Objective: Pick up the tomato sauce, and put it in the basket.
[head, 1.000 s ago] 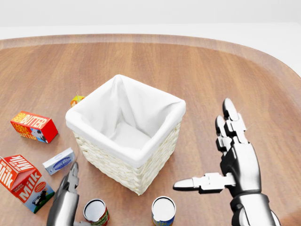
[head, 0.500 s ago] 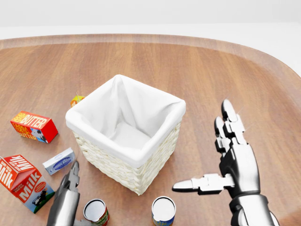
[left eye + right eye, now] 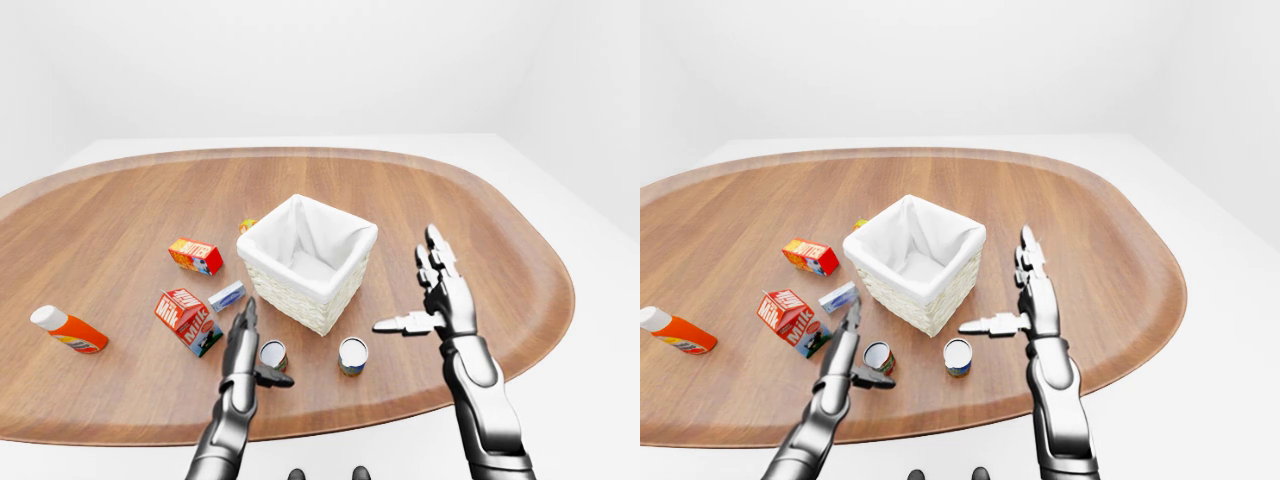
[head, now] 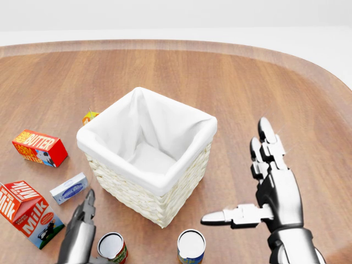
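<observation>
The tomato sauce, a small can (image 4: 113, 247) with a red label and silver lid, stands upright at the bottom of the head view, below the basket. The white-lined wicker basket (image 4: 143, 198) stands mid-table and holds nothing that I can see. My left hand (image 3: 262, 348) is open right beside the can: its fingers stand at the can's left and its thumb reaches under it in the left-eye view, not closed round it. My right hand (image 4: 236, 176) is open, fingers up and thumb pointing left, to the right of the basket.
A second can (image 4: 191, 245) with a blue and yellow label stands right of the sauce can. A milk carton (image 4: 30, 212), butter box (image 4: 39, 147) and small blue-white box (image 4: 69, 188) lie left. An orange bottle (image 3: 68, 330) lies far left. A small orange item (image 4: 89, 116) sits behind the basket.
My left hand has shifted a little closer to the red can. My right hand has drifted slightly down. The objects have not moved.
</observation>
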Tool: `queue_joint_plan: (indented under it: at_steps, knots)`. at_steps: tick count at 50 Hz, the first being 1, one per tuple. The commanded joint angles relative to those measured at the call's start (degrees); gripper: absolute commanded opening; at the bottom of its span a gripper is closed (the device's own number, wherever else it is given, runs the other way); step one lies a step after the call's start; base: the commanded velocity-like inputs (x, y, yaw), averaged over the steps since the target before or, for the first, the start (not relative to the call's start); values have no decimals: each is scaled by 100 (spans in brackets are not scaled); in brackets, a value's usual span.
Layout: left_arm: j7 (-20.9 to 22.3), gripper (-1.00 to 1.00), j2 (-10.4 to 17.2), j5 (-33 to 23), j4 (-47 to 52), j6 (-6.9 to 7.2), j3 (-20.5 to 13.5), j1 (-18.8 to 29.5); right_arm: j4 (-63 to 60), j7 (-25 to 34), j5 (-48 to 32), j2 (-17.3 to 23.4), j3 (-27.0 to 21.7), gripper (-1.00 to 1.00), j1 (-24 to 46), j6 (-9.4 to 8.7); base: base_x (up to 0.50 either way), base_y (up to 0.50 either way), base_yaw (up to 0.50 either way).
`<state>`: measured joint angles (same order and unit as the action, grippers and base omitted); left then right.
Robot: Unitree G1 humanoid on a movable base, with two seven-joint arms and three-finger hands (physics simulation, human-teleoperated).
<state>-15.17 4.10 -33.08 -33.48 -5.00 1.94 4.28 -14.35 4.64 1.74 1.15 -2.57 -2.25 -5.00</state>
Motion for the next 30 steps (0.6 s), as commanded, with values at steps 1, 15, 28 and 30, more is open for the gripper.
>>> queue_joint_plan:
  at_steps: [1, 15, 28, 30]
  knots:
    - [-44, 100, -6, -13, -155, 0, 19, 56, -22, -2, -2, -2, 4, 100, -9, 0, 0, 0, 0]
    - [-68, 100, 10, 37, -372, 0, -1, 149, 16, 0, -5, 4, -3, 100, 18, 0, 0, 0, 0]
    - [154, 100, -9, 114, -7, 0, -18, 41, 32, 4, -10, 4, -5, 100, 6, 0, 0, 0, 0]
    - [169, 100, -7, 113, 25, 0, -17, 32, 39, 3, -9, 1, -4, 100, 9, 0, 0, 0, 0]
